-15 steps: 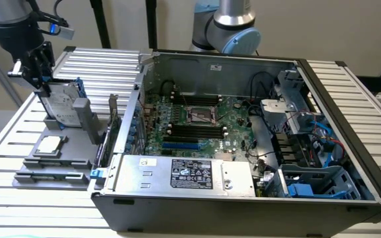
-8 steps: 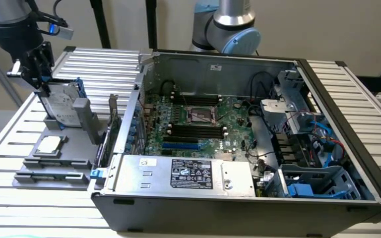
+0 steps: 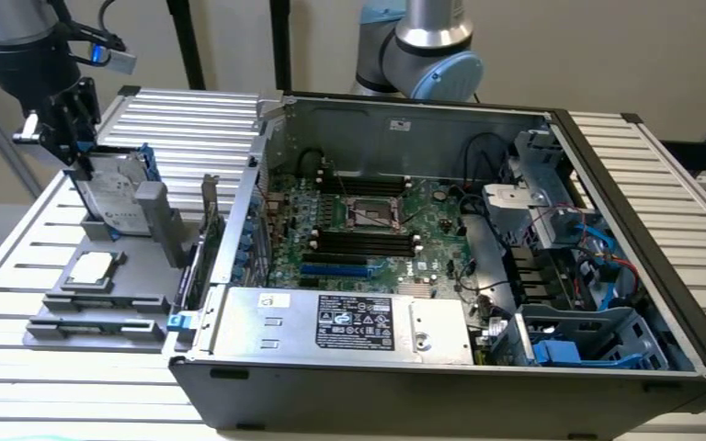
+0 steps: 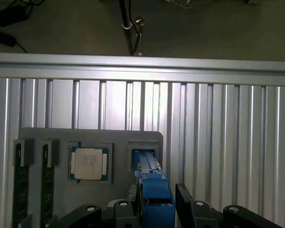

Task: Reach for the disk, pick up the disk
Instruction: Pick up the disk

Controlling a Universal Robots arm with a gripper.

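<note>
1. Nearest the exterior camera is a slatted metal table (image 3: 34, 386). A grey tray (image 3: 144, 287) lies flat on it.
2. An open computer case (image 3: 451, 390) stands just beside the grey tray, on the exterior view's right of it. A silver box with a black label (image 3: 353, 322) sits in the case end that is level with the tray's near end.
3. Two memory sticks (image 4: 21, 185) lie side by side in slots of the tray. A small square chip (image 3: 92, 268) rests in a pocket near the tray's middle.
4. The disk (image 3: 110, 197) is at the tray's far end. It stands on edge and leans a little, with its lower end in the tray's slot. Its silver face carries a white label, and a blue carrier (image 4: 154, 194) frames it.
5. The gripper (image 3: 81, 152) hangs straight above the tray's far end, at the top edge of the disk. In the wrist view its dark fingers (image 4: 183, 202) sit one on each side of the blue carrier. They appear to be clamped on it, though contact on one side is hard to confirm.
6. Inside the case, a green motherboard (image 3: 366, 220) lies flat. The base of a second robot arm (image 3: 421, 46) rises behind the case, well apart from the tray.
</note>
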